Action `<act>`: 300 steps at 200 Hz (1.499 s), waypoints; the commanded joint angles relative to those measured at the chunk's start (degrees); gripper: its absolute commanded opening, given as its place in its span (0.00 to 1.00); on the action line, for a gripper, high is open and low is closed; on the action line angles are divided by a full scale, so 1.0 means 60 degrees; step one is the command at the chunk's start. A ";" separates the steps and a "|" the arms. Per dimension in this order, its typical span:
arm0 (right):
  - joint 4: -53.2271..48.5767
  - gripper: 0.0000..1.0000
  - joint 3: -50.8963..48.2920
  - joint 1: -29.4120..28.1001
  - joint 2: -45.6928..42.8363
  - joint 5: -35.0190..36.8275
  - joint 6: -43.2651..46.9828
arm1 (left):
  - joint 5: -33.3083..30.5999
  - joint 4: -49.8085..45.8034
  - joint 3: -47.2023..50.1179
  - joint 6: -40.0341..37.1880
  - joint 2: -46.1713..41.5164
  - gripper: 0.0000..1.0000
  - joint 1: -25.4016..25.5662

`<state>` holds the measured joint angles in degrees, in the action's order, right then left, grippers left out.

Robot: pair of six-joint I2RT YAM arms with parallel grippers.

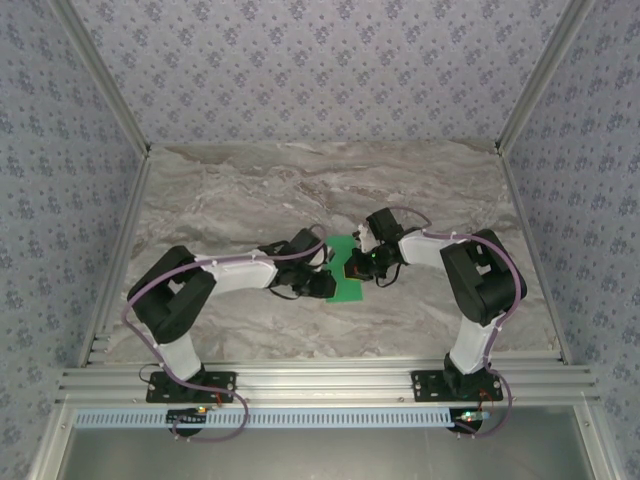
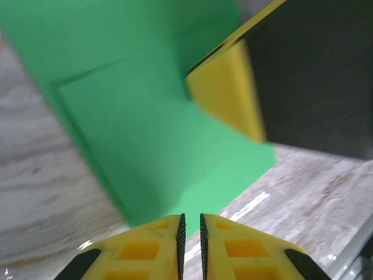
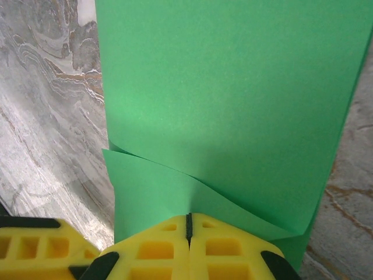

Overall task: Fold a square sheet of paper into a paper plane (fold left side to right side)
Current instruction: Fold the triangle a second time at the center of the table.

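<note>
The square sheet of paper [image 1: 347, 290] lies on the marble-patterned bench [image 1: 250, 190], near the middle and towards the near edge, between the two arms. The left gripper [image 1: 335, 285] reaches it from the left side and the right gripper [image 1: 353, 268] from the right, both close over the sheet. In the right wrist view, the right gripper [image 3: 188, 224] has its jaws clenched with no gap, grasping a lifted layer of the sheet [image 3: 233, 105]. That layer curves up from the flat part below it (a shallow fold line runs out from the fingertips to either side). In the left wrist view, the sheet [image 2: 134, 116] shows overlapping layers with straight crease edges. One yellow finger [image 2: 224, 96] of the right gripper bears on its upper right area. The left gripper [image 2: 192, 233] sits at the sheet's near edge, its jaws almost together with a thin slit between them. That slit does not hold the paper edge. The bench surface is visible on both sides of the sheet.
</note>
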<state>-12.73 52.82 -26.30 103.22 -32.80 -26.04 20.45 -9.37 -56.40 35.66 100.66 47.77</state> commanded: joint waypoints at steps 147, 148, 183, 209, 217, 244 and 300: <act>-0.0998 0.04 0.0030 -0.0069 0.0425 0.0572 0.0181 | 0.0035 -0.0108 0.0457 -0.0084 0.0543 0.17 0.0114; -0.1005 0.04 0.0030 -0.0069 0.0429 0.0573 0.0181 | 0.0035 -0.0109 0.0483 -0.0091 0.0533 0.17 0.0112; -0.1009 0.04 0.0045 -0.0069 0.0465 0.0588 0.0194 | -0.0096 -0.0270 0.1181 -0.0046 -0.0025 0.16 0.0152; -0.1012 0.04 0.0065 -0.0070 0.0478 0.0552 0.0204 | -0.0112 -0.0255 0.1647 0.0048 -0.0443 0.17 0.0161; -0.0993 0.04 0.0084 -0.0079 0.0466 0.0531 0.0201 | -0.0140 -0.0255 0.1742 0.0074 -0.0595 0.16 0.0163; -0.0878 0.05 0.0101 -0.0085 0.0336 0.0473 0.0196 | -0.0229 -0.0320 0.1853 0.0080 -0.1119 0.17 0.0125; 0.0325 0.22 -0.0079 -0.0085 -0.0903 0.0284 -0.0123 | 0.0067 0.0589 0.1496 0.0427 -0.1843 0.27 -0.0746</act>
<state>-13.43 53.19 -26.68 102.37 -32.29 -26.39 19.99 -8.86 -45.56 36.53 91.61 46.00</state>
